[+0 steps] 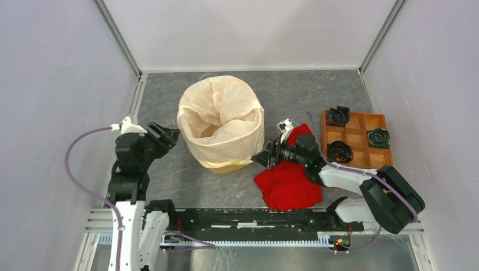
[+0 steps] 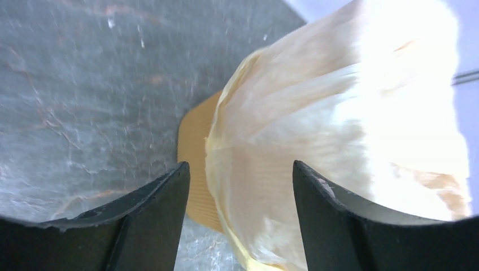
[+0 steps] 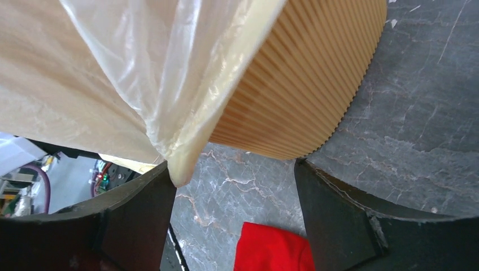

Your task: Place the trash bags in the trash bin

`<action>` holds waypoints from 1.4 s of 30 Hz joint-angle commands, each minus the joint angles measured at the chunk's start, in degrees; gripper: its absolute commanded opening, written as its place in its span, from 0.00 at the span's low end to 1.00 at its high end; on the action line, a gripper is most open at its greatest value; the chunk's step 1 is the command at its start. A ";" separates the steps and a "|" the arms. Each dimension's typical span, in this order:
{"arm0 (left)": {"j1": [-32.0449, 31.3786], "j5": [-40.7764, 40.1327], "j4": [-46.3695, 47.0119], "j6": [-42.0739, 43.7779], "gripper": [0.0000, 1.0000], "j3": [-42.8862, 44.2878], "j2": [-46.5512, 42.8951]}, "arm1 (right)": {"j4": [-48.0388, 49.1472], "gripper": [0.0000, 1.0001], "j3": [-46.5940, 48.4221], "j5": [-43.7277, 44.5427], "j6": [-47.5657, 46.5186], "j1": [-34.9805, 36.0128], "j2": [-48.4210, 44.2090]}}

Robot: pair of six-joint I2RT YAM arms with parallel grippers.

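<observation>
Trash bag (image 1: 220, 121) drapes over the bin (image 1: 229, 167); we see left jaws and right jaws wide, empty.

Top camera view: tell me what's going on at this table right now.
The cream-white trash bag is draped into and over the yellow-orange bin, covering most of its wall; only the bottom band shows. The left gripper sits open at the bin's left side. The right gripper is open at its right, by the bag's hanging edge. Neither grips anything. A red cloth lies beneath the right arm.
</observation>
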 commanded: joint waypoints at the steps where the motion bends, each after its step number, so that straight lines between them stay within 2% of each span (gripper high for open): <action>1: -0.12 -8.25 -4.99 4.50 0.72 10.77 -1.47 | -8.68 0.84 4.68 2.65 -6.38 -0.22 -3.40; 3: -0.19 -1.80 -1.71 8.25 0.69 15.09 1.33 | -12.40 0.88 5.41 3.91 -8.03 -0.93 -5.59; 6: -0.84 13.10 0.19 12.09 0.62 22.66 9.83 | -16.37 0.92 5.98 4.39 -9.25 -2.97 -8.27; 9: -4.00 16.03 -1.55 15.24 0.61 31.05 16.81 | -17.21 0.94 5.47 3.31 -8.60 -6.28 -10.03; 12: -15.08 9.36 -4.68 18.20 0.58 37.42 24.01 | -17.16 0.96 5.20 2.66 -8.06 -7.75 -10.66; 15: -30.99 -4.89 -7.54 19.59 0.51 41.10 31.77 | -16.63 0.97 5.45 2.27 -7.90 -8.13 -10.20; 17: -35.99 -10.01 -8.14 19.16 0.46 41.69 36.92 | -16.82 0.97 5.80 2.10 -7.51 -8.30 -9.71; 19: -37.94 -13.32 -8.12 19.01 0.40 41.30 39.81 | -17.15 0.97 5.90 1.79 -7.25 -8.56 -9.74; 23: -38.49 -20.80 -6.46 20.32 0.37 38.68 46.57 | -17.40 0.98 5.55 1.67 -7.03 -8.61 -10.58; 28: -38.21 -18.16 2.91 19.40 0.37 34.94 51.80 | -14.11 0.96 5.15 0.94 -4.46 -8.59 -8.92; 32: -36.20 -20.43 9.07 16.73 0.38 32.06 54.39 | -3.03 0.78 2.33 -0.84 1.77 -8.61 -5.35; 37: -29.86 -17.48 15.97 14.60 0.38 28.84 55.12 | 7.92 0.49 1.75 -3.41 7.25 -8.52 4.41; 40: -28.28 -16.61 16.63 15.03 0.39 29.49 56.27 | 14.23 0.39 1.98 -5.62 10.28 -8.31 10.73; 42: -27.92 -17.03 15.47 15.40 0.39 29.98 58.10 | 17.66 0.37 2.00 -6.40 12.18 -8.06 14.01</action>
